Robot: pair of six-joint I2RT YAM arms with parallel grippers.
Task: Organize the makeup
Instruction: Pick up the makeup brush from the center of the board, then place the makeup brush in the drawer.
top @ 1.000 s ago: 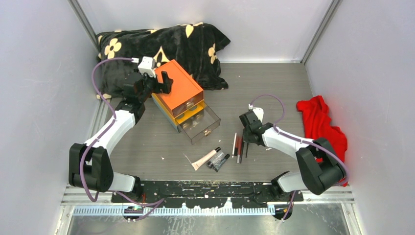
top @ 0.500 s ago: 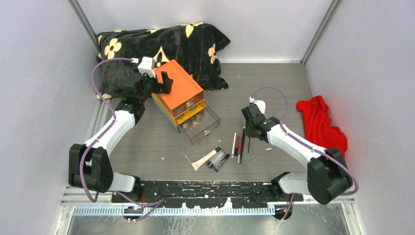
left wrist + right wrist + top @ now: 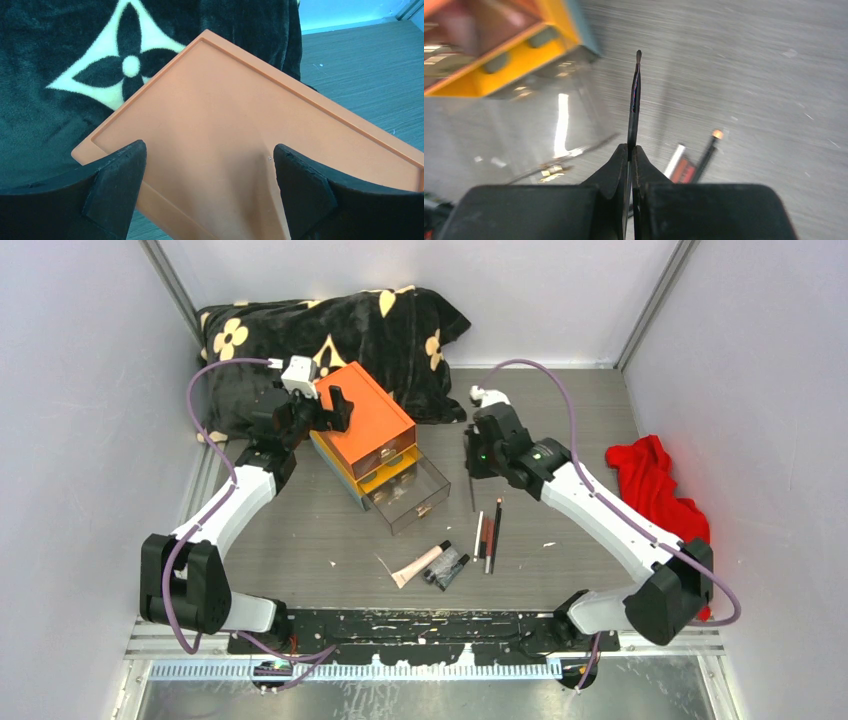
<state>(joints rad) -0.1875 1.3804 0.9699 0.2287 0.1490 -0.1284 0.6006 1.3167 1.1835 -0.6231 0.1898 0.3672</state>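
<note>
So, the right hand point(image 3: 630, 150) was clenched on a thin dark pencil point(image 3: 634, 100), pinched near its middle with the ends sticking out on both sides of the fingers. In the top view that pencil sat just right of the clear drawer point(image 3: 412, 492) pulled out of the orange box point(image 3: 365, 420). The left hand point(image 3: 207, 165) was spread wide over the box's top, its fingers point(image 3: 117, 175) well apart and grasping nothing. The other makeup lay on the counter point(image 3: 560, 410) nearer the arm bases: a pinkish tube point(image 3: 420, 563), a black tube point(image 3: 447, 567) right beside it, and a few thin pencils point(image 3: 488, 535) lying side by side.
</note>
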